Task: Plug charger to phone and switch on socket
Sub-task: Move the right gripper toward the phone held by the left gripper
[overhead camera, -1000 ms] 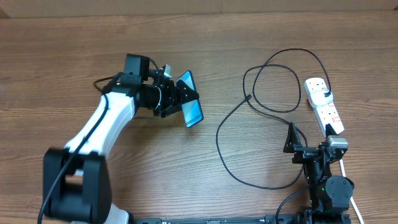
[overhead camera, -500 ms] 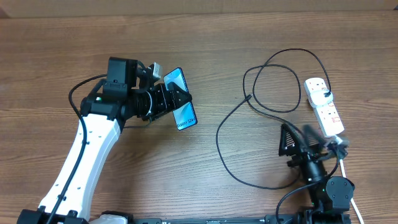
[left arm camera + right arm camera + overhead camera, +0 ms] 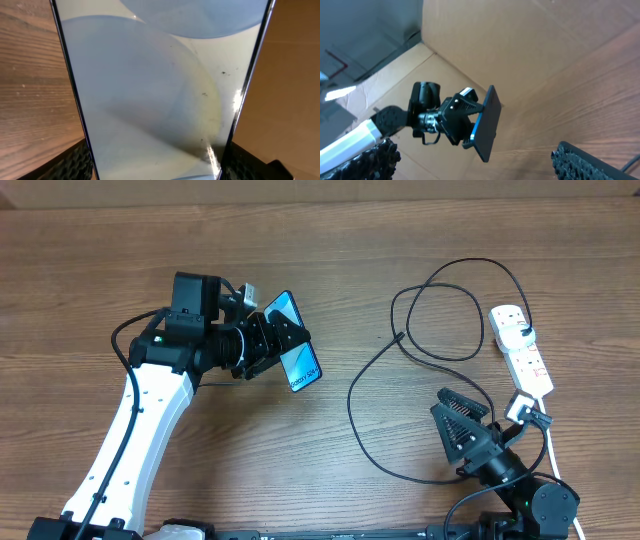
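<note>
1. Nearest the base: right gripper [image 3: 462, 428] has its jaws spread wide and holds nothing. It is tilted up off the table, and its wrist view looks across at the other arm.
2. Mid-table: charger [image 3: 350, 395] lies loose in loops, untouched, with what looks like its tip near the crossing of the loops. It is well apart from the phone.
3. Left gripper [image 3: 280, 340] is clamped across the phone [image 3: 305, 365], lifted clear of the table, screen lit and angled.
4. Far right: socket [image 3: 527, 355]. The cable runs up to its far end. I cannot tell how the switch is set.
5. Progress: phone in hand only. Still to do are picking up the tip, plugging it in and switching on.
6. Since a second ago, the left arm has drawn back, carrying the phone slightly left. The right gripper has swung from edge-on to facing up.
</note>
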You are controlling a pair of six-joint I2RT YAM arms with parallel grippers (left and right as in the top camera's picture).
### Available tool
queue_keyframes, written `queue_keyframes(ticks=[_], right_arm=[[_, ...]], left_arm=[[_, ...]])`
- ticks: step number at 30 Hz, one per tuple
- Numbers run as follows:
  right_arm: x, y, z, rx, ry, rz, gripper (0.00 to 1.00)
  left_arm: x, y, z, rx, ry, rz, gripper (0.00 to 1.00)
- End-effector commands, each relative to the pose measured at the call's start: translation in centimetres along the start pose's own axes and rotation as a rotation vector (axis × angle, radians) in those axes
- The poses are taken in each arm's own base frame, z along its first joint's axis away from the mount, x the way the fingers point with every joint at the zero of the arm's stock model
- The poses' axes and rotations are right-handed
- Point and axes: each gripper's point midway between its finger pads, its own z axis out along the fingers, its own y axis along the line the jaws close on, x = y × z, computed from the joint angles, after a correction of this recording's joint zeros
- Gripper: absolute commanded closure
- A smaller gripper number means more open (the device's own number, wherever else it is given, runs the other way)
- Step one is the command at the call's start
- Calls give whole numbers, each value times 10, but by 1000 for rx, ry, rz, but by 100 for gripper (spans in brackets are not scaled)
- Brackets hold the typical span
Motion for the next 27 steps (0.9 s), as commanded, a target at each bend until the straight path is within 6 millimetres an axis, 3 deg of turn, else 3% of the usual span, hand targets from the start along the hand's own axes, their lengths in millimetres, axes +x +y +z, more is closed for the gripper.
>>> queue_keyframes(ticks=[1,6,13,18,22,27], right_arm=[[10,-6,3,6,36,-78,0],[38,-13,11,34,186,-124,1],[64,18,38,51,451,-15,1],[94,36,63,62,673,11,0],[101,28,88,39,680,0,0],[97,15,120,-36,610,-177,0]], left_arm=[[2,-22,-10,71,9,-17,56],[4,-24,-10,79,17,-22,56],[5,-26,-10,90,27,-40,59],[5,-26,-10,90,27,-39,60],[5,-26,-10,91,25,-37,59],[5,-26,-10,91,27,-65,59]])
